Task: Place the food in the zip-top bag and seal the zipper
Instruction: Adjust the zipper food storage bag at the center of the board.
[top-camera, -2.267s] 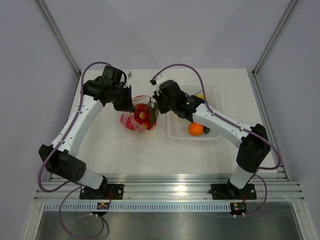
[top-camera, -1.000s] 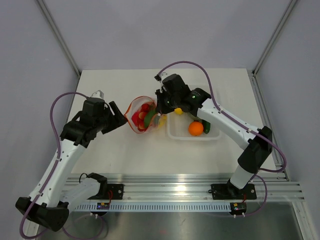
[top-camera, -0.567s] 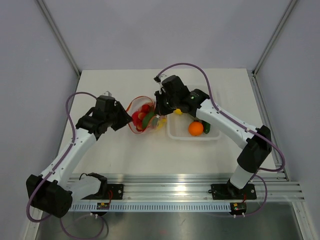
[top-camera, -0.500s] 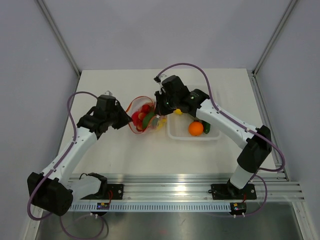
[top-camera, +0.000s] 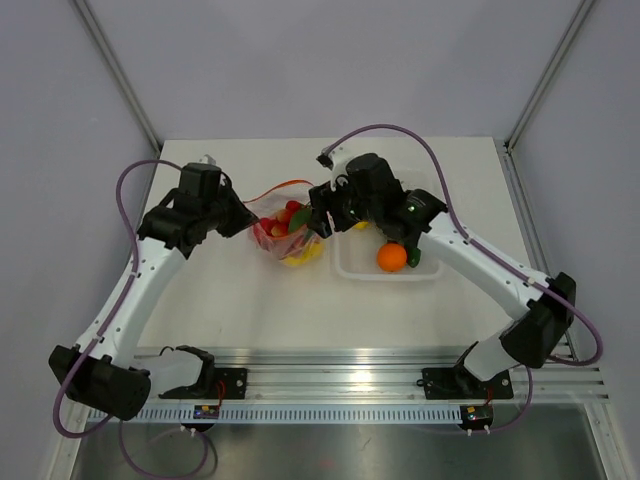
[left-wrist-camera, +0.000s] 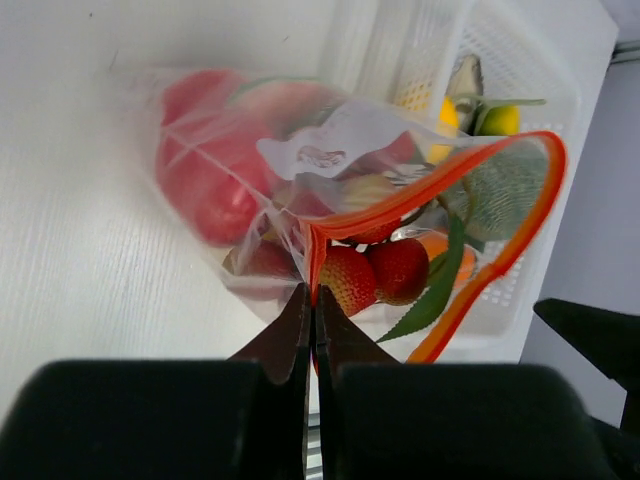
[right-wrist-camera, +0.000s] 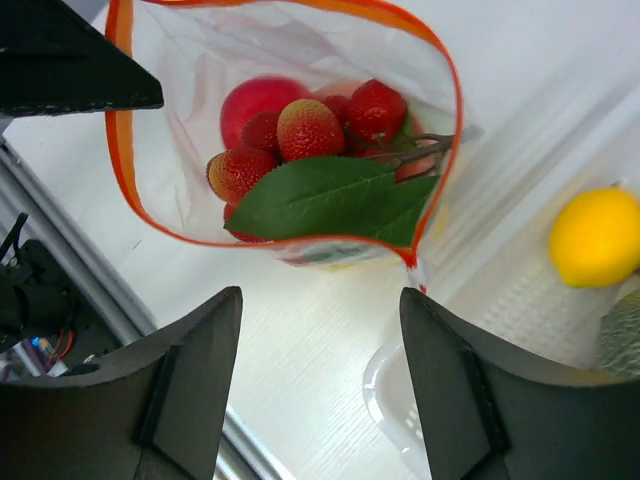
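The clear zip-top bag (top-camera: 285, 232) lies on the table with its mouth gaping. Inside it is food: lychees (right-wrist-camera: 308, 128), a red apple (right-wrist-camera: 252, 100) and a green leaf (right-wrist-camera: 325, 195). My left gripper (top-camera: 243, 213) is shut on the left end of the red-orange zipper (left-wrist-camera: 440, 175), which is pinched between its fingertips (left-wrist-camera: 312, 300). My right gripper (right-wrist-camera: 320, 300) stands open just right of the bag's mouth, holding nothing, with the zipper (right-wrist-camera: 300, 243) just beyond its fingertips. An orange (top-camera: 392, 257) and a lemon (right-wrist-camera: 597, 237) lie in the tray.
The white tray (top-camera: 350, 270) stands right of the bag, touching it, under my right arm. A green piece (top-camera: 414, 260) lies beside the orange in it. Metal rails run along the table's near edge, and grey walls close in the left and right sides.
My left gripper came in from the left, shut on the zipper's left end and pulled it up and leftwards. My right gripper let go of the bag's right edge and opened.
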